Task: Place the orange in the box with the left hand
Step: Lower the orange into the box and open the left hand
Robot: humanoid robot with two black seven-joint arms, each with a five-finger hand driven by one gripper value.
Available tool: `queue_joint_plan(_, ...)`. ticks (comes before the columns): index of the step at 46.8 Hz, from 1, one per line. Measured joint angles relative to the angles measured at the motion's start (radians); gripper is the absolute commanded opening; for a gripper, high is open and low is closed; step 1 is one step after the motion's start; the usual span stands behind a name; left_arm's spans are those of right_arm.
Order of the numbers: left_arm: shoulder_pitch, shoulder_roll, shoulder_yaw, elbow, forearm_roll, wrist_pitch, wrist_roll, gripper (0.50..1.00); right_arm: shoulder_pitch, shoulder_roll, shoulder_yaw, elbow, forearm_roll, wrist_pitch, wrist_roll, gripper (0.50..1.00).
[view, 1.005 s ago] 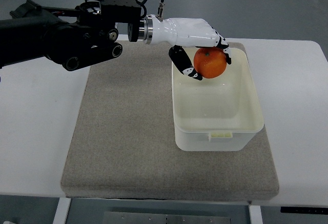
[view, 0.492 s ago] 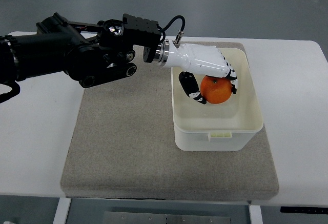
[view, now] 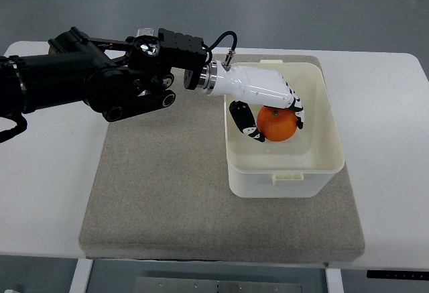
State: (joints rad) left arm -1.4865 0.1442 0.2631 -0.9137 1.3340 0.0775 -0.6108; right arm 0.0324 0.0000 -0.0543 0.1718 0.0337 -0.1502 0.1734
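An orange sits low inside the cream plastic box, toward its back half. My left hand, white with black finger pads, reaches into the box from the left and is curled over the fruit, thumb on its left side and fingers across its top and right. The fingers still wrap the orange; whether it rests on the box floor cannot be told. The black left arm stretches in from the picture's left edge. No right arm shows.
The box stands on a grey felt mat that covers the middle of a white table. The table's front edge runs along the bottom of the view, with the frame below it.
The left hand has carried the orange from above the box's back rim down into the box, then shifted slightly left and toward the front. The grasp stays closed on the fruit.
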Motion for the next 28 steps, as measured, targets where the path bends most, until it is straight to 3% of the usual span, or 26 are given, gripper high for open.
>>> queue_joint_plan(4, 0.001, 0.000, 0.000, 0.000, -0.004, -0.007, 0.000, 0.805, 0.000, 0.000, 0.000, 0.000, 0.000, 0.000, 0.000, 0.926)
queue_joint_plan(9, 0.011, 0.001, -0.002, 0.000, -0.017, -0.008, 0.000, 0.938, 0.001, 0.000, 0.001, 0.000, 0.000, 0.000, 0.000, 0.926)
queue_joint_plan(13, 0.020, 0.000, -0.003, 0.000, -0.019, -0.007, 0.000, 0.958, 0.001, 0.000, 0.000, 0.000, 0.000, 0.000, 0.000, 0.926)
queue_joint_plan(28, 0.023, 0.001, -0.005, -0.004, -0.018, 0.001, 0.000, 0.958, 0.000, 0.000, 0.000, 0.000, 0.000, 0.000, 0.000, 0.926)
